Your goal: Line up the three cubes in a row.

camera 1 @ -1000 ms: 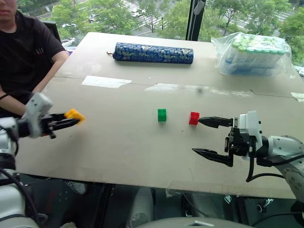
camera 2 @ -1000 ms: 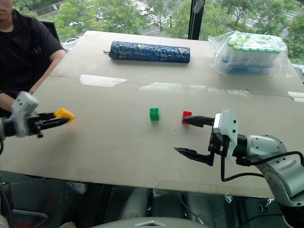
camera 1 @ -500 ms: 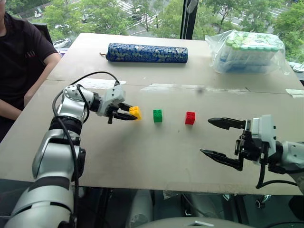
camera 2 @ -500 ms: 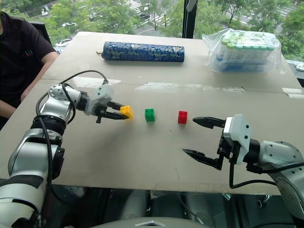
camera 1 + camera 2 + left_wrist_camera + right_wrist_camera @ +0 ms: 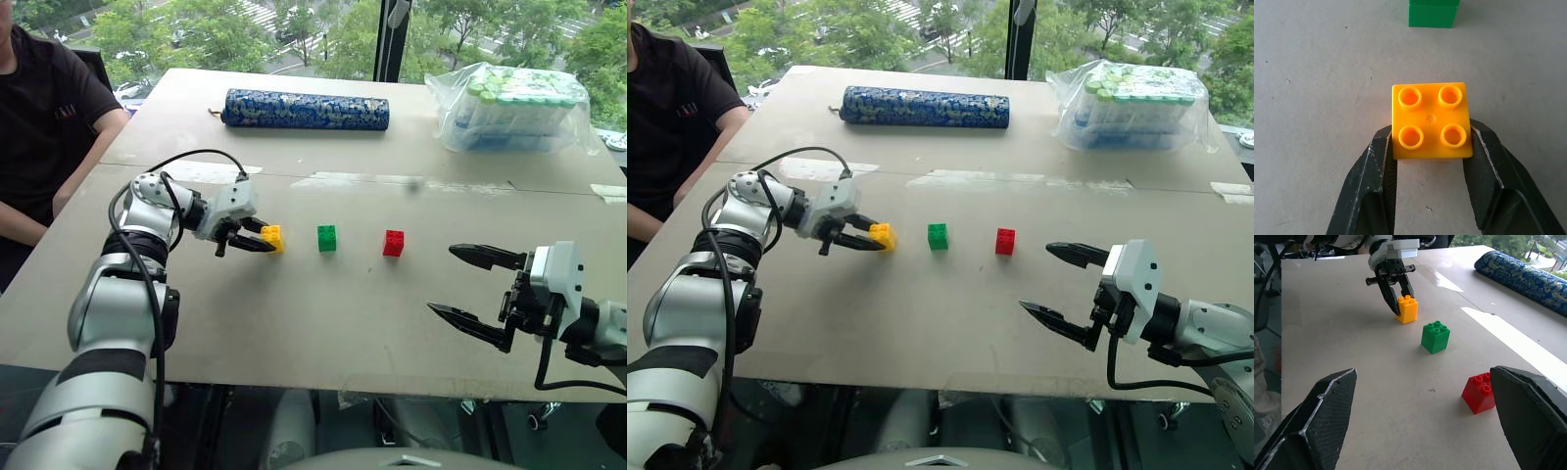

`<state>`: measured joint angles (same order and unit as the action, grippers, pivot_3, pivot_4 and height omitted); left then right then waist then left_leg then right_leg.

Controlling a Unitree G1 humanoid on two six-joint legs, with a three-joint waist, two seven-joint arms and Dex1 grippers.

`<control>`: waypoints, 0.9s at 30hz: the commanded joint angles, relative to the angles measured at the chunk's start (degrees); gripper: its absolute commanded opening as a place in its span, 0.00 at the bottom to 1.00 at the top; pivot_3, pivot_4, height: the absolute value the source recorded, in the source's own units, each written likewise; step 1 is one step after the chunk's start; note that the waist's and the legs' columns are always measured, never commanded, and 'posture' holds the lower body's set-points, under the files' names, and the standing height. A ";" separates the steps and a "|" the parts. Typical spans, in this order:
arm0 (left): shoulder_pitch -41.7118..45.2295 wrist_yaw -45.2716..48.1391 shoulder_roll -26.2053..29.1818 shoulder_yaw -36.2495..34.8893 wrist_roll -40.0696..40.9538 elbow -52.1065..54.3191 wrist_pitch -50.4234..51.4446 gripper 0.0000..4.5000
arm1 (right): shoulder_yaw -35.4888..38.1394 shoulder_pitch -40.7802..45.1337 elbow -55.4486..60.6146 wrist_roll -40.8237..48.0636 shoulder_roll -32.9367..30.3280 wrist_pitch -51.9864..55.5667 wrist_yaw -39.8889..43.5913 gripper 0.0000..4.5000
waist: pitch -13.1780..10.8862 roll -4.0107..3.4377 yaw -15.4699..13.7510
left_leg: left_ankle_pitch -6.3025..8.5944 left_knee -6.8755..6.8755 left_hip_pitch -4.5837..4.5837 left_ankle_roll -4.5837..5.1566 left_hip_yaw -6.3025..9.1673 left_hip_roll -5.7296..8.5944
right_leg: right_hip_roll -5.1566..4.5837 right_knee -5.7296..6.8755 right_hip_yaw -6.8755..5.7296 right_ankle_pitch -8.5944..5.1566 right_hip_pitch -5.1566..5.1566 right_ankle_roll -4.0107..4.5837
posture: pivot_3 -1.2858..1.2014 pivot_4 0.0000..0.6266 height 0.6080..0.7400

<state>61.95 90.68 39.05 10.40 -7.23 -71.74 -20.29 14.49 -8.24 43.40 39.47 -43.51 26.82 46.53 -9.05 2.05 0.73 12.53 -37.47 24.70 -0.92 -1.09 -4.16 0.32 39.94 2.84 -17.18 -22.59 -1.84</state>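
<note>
The counter is carrying all three cubes in a near row. The right claw is hanging spread wide and empty, well off from the red cube. The left claw is pinching the yellow cube by its sides, beside the green cube; whether it is resting on the board I cannot tell. To finish well, the yellow should probably be settling flat, square with the green and spaced like green to red, before the fingers are parting straight outward, without nudging it.
</note>
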 commanded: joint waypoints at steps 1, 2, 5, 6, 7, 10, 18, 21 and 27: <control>1.74 -0.58 -0.01 -0.06 -1.02 -0.41 -1.42 0.28 | 2.04 0.07 1.76 0.66 -0.23 -0.65 -0.86 1.00 | 0.00 0.00 0.01 | 0.00 0.00 0.00 0.00 0.00 0.00 | 0.00 0.00 0.00 0.00 0.00 0.00 | 0.52 0.24 1.00; 1.84 -0.64 -0.08 -0.03 -1.23 -0.52 -1.57 0.28 | 2.03 0.00 1.92 0.76 -0.25 -0.60 -0.99 1.00 | 0.00 0.00 0.00 | 0.00 0.00 0.00 0.00 0.00 0.00 | 0.00 0.00 0.00 0.00 0.00 0.00 | 0.52 0.24 1.00; 2.09 -0.67 -0.22 0.08 -1.74 -0.80 -1.86 0.28 | 2.07 -0.12 2.16 1.00 -0.38 -0.49 -1.29 1.00 | 0.00 0.00 0.00 | 0.00 0.00 0.00 0.00 0.00 0.00 | 0.00 0.01 0.00 0.00 0.00 0.00 | 0.52 0.24 1.00; 2.13 -0.78 -0.26 0.11 -1.92 -0.87 -2.02 0.28 | 2.10 -0.15 2.20 1.05 -0.42 -0.45 -1.35 1.00 | 0.00 0.00 0.00 | 0.00 0.00 0.00 0.00 0.00 0.00 | 0.00 0.01 0.00 0.00 0.00 0.00 | 0.52 0.24 1.00; 2.16 -0.92 -0.29 0.14 -2.11 -0.93 -2.18 0.40 | 2.14 -0.19 2.25 1.09 -0.47 -0.41 -1.40 1.00 | 0.00 0.00 0.00 | 0.00 0.00 0.00 0.00 0.00 0.00 | 0.00 0.01 0.00 0.00 0.00 0.00 | 0.52 0.24 1.00; 2.16 -1.64 -0.40 -0.26 -2.21 -0.98 -2.66 0.65 | 2.29 -0.47 2.40 1.12 -0.56 -0.35 -1.47 1.00 | 0.00 0.00 0.00 | 0.00 0.00 0.00 0.00 0.01 0.00 | 0.00 0.00 -0.01 0.00 0.00 0.00 | 0.52 0.24 1.00; -5.42 1.82 6.10 -7.22 13.44 15.38 11.92 0.99 | 4.33 -5.14 0.38 -0.89 0.06 0.25 -3.09 1.00 | -0.01 -0.01 0.40 | 0.00 0.02 0.01 -0.01 0.01 -0.04 | -0.01 0.01 0.02 0.00 0.00 0.00 | 0.52 0.24 1.00; -21.29 -1.53 10.30 -15.99 21.31 37.79 26.36 0.99 | 5.31 -7.50 -3.83 -4.45 0.42 -0.54 -4.18 1.00 | 0.03 -0.09 1.53 | 0.00 0.06 -0.08 -0.01 -0.06 -0.07 | -0.03 -0.01 0.12 -0.01 0.01 0.01 | 0.52 0.24 1.00; -53.93 -23.93 5.54 -35.68 32.70 77.97 46.68 0.99 | 10.11 -12.18 -10.59 -7.97 1.73 -4.77 -2.43 1.00 | 0.08 -0.28 1.00 | 0.00 0.10 -0.10 -0.01 -0.02 -0.15 | -0.37 0.01 0.06 -0.02 0.00 -0.01 | 0.52 0.24 1.00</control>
<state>10.81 73.70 46.29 -18.93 20.61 -5.10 20.81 21.34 -19.74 32.60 31.48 -42.10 24.32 43.12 -8.97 1.77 1.73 12.53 -37.38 24.62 -0.93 -1.10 -4.28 -0.05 39.94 2.79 -17.19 -22.52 -1.85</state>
